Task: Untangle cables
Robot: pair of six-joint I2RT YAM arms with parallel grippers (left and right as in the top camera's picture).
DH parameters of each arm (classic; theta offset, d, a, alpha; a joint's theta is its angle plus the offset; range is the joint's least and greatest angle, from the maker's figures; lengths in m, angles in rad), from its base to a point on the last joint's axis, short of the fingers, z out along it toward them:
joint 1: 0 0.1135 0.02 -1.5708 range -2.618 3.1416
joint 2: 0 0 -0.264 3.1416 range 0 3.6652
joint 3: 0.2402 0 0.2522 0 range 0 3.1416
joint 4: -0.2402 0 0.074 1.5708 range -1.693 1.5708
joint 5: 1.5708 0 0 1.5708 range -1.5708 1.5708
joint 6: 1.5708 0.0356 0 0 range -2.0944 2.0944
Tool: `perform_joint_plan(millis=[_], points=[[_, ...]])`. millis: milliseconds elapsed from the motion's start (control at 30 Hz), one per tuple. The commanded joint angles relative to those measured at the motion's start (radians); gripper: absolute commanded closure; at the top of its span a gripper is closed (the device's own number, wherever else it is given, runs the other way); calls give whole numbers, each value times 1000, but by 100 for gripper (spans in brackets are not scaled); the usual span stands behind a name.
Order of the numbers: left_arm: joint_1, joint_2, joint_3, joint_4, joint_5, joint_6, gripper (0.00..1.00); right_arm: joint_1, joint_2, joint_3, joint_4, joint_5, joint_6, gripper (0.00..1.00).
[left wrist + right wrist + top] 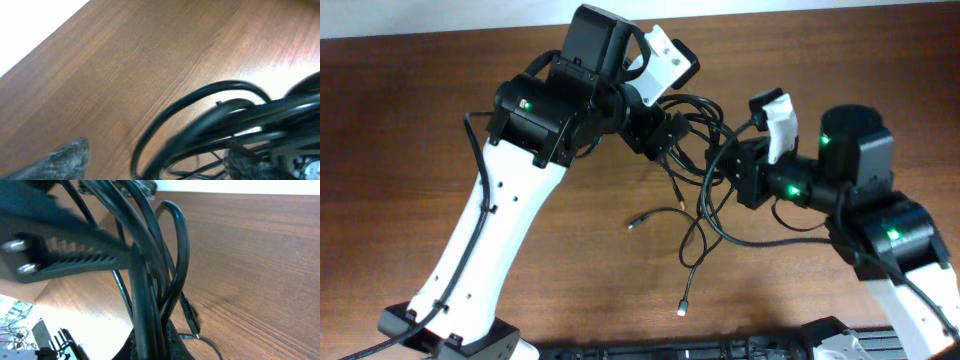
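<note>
The cables [705, 140] hang in one knotted bunch over the middle of the table [440, 80], a little nearer its far edge than its near one, strung between my two grippers. Three loose tails drop out of the bunch toward the near edge. Two end in plugs about mid-table, the other in a plug [682, 308] close to the near edge.

My right gripper [150, 347] is clamped on several strands at once; in its wrist view they run together down into the closed pads. My left gripper [155, 157] stands open, with bare wood showing between its fingers. The loops lie against only one pad [245, 160], so that side hooks rather than holds.

I judge the right should serve as an anchor, with no hard pull for now. Hauling straight on a whole pinched bundle would likely tighten the knot. It would be better to close the left on a single strand, ideally one leading to a free tail, and draw it slowly toward the left edge. I would watch whether its plug slides up through the loops or snags. If it snags, I should slacken and regrip; the plugs are the parts likeliest to catch.
</note>
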Motion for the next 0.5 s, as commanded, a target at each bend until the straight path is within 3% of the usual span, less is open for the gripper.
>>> perform_joint_plan(millis=[0,100,233,467], points=[[0,-17,20,3,15,49,50,3,-60,7,10,-32,-8,96],[0,-17,20,3,16,48,78,3,-74,7,0,-32,-23,96],[0,-17,20,3,58,48,100,3,-74,7,-4,-32,-23,96],[0,-17,20,2,58,29,100,3,-74,7,-38,57,-23,95]])
